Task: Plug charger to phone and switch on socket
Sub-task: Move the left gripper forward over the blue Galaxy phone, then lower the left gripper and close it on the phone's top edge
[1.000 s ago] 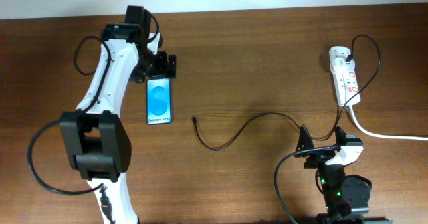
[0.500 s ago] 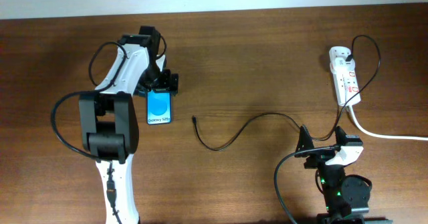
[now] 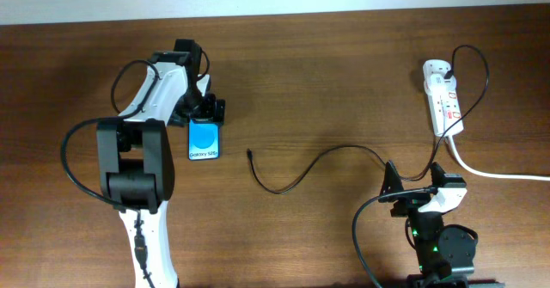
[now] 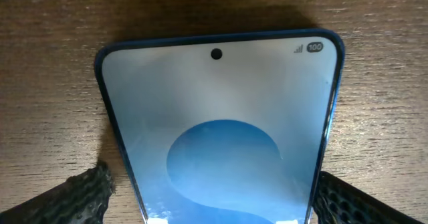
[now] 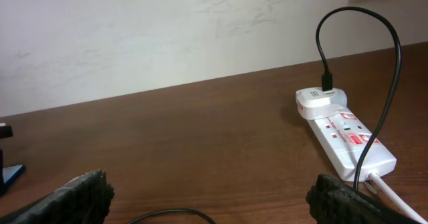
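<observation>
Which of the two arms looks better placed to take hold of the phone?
Left. The left claw straddles the smartphone's top end, a finger at each side. The right claw sits open far across the table, near the black cable.

A phone with a pale grey-blue screen, a deeper blue oval and dark blue edges is seen against a dark brown, wood-grained table. The socket is white with red markings, possibly switch labels but too small to read. The charger's cable is black and the thick cord white.
</observation>
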Robot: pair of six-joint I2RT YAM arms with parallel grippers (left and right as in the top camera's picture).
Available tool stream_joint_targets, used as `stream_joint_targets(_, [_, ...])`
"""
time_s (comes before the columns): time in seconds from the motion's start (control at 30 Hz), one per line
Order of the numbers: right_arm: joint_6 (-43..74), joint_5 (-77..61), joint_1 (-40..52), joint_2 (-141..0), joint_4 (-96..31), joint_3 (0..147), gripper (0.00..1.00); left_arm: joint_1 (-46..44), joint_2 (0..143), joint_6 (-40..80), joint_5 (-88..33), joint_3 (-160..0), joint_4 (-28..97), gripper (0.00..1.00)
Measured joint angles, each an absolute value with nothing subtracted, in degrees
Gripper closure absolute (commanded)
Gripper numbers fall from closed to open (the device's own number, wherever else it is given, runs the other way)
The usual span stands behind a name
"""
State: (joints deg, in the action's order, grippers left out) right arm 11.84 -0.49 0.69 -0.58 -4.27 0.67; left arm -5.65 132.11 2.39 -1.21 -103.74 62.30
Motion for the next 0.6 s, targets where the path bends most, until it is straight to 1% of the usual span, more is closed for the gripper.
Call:
stream_joint_targets(0.13, [11.84,-0.49,0.69,-0.58,-4.27,0.67,0.02,-5.54,132.09,2.42,-1.72,-103.70,63.00,0.03])
stream_joint_targets(0.3, [11.88,-0.49,0.69,-0.58,-4.27,0.67,0.02,-5.43,132.00,4.64,-2.57,-103.70,63.64,0.04])
stream_joint_targets(0.4, [11.84,-0.49,0.69,-0.58,-4.27,0.67,0.02,-5.28,132.00,5.91,-3.03,-103.70,63.61,0.15])
stream_joint_targets(0.43, [11.86,-0.49,0.69,-0.58,-4.27,0.67,0.02,-5.21,132.00,6.11,-3.14,-103.68,63.59,0.15])
stream_joint_targets(0.53, [11.81,-0.49,0.69,-0.58,-4.27,0.67,0.02,-5.21,131.98,6.35,-3.36,-103.59,63.46,0.10])
stream_joint_targets(0.6, [11.84,-0.49,0.69,-0.58,-4.27,0.67,0.02,-5.23,131.92,5.87,-3.66,-103.59,63.48,0.09])
